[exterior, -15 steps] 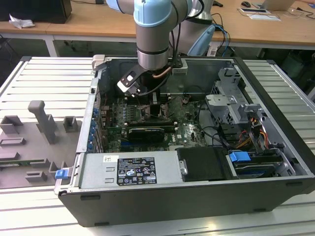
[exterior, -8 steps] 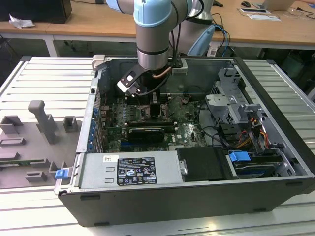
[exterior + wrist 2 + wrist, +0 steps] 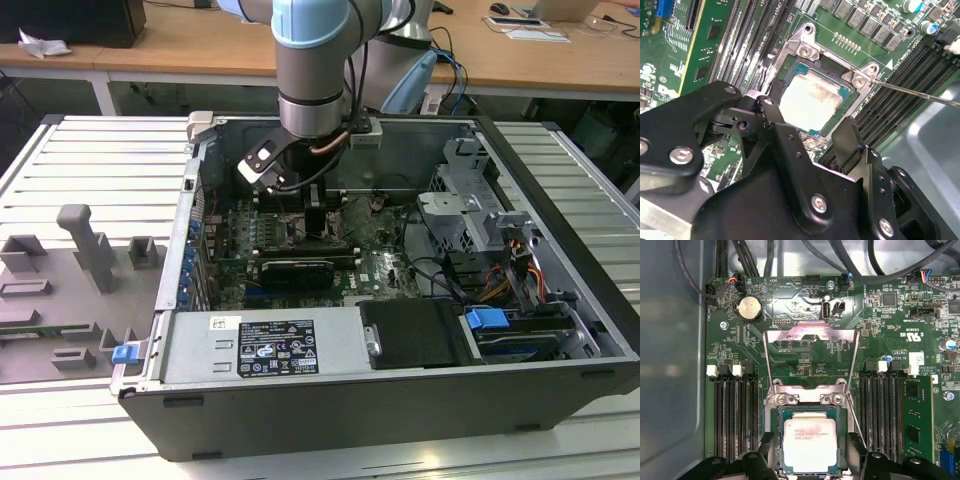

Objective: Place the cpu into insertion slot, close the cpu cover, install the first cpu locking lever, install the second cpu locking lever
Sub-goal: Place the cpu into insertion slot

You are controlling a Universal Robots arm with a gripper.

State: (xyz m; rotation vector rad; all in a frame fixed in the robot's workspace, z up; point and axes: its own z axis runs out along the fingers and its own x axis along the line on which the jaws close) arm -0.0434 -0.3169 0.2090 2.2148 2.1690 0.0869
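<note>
Inside the open dark grey computer case [image 3: 330, 425], the arm's black two-finger hand [image 3: 811, 454] sits low over the green circuit board [image 3: 790, 305]. Its fingers [image 3: 766, 450] are apart, one on each side of the square dark insertion slot with silver rim [image 3: 816, 64]. The small flat square cpu with pale silver-beige top [image 3: 810, 440] lies flat in that slot between the fingers, which are not closed on it. The thin square silver cpu cover frame [image 3: 810, 333] is swung open on its hinge, away from the cpu, and one thin wire lever [image 3: 920, 93] angles out from the slot's corner.
</note>
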